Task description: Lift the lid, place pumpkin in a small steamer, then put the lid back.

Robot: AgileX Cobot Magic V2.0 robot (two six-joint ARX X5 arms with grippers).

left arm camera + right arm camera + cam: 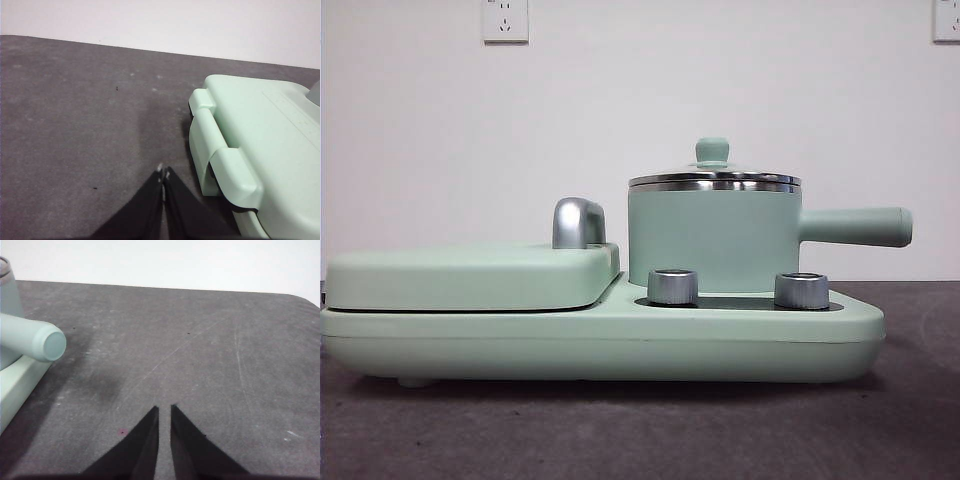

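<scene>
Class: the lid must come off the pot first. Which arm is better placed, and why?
Probably the right: its tool sits near the small steamer handle, below the lid. The left tool is beside the flat cover.

No readable text, label, brand, number or sign appears on anything in the front view or either wrist view.

Left gripper (163, 174): two matte black jaws, each a flat wedge tapering to a narrow tip. Small pale, worn-looking specks mark both tips. No screws, cables or markings visible.

Right gripper (164, 408): same matte black wedge-shaped jaws with sharp straight edges and plain, unmarked surfaces; tips look clean. Only the jaws of either arm show.
</scene>
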